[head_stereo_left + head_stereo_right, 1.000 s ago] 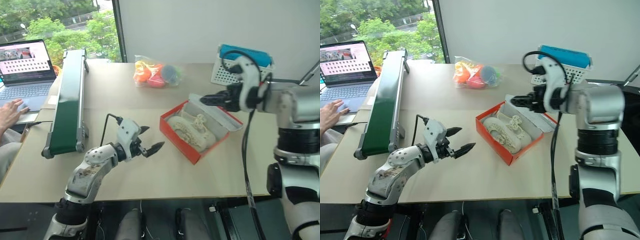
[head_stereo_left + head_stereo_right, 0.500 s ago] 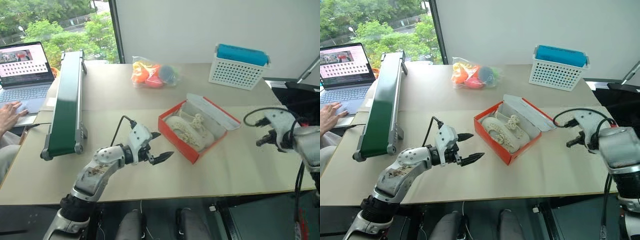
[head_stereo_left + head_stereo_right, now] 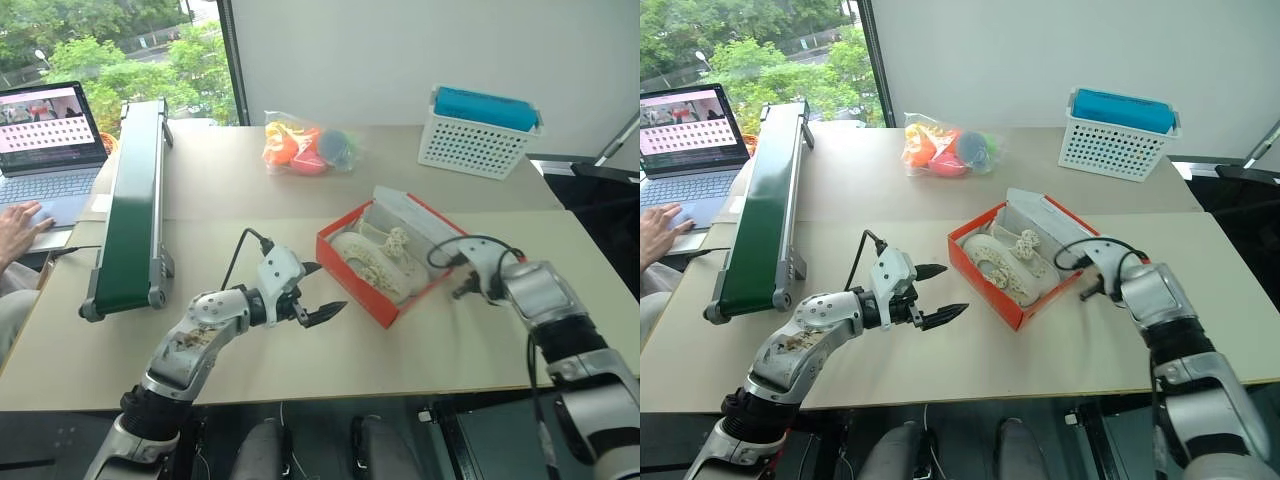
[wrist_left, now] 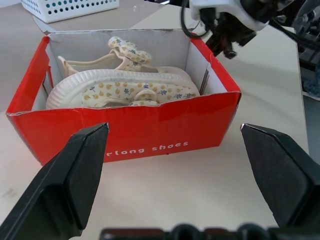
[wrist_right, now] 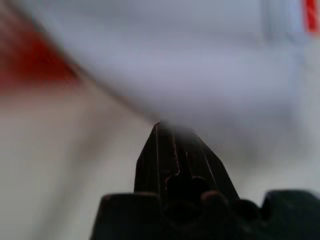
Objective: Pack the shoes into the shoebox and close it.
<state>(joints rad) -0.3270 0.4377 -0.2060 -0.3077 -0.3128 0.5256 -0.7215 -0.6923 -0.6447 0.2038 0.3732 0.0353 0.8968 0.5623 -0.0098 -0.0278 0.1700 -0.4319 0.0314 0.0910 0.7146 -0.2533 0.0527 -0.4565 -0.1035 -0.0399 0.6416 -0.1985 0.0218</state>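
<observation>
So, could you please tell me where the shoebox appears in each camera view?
Left eye view: the shoebox sits right of centre, lid open.
Right eye view: the shoebox is just right of centre.
Left wrist view: it spans the upper middle, beyond the left gripper.
Right wrist view: too blurred to tell.
Shared landmark: the shoes inside the box.

Even daylight enters through the window (image 3: 110,45) at the far left corner of the table (image 3: 300,190); shadows are soft and faint. Head and left wrist views are sharp. The right wrist view is heavily blurred, surroundings smeared and unfocused.
</observation>
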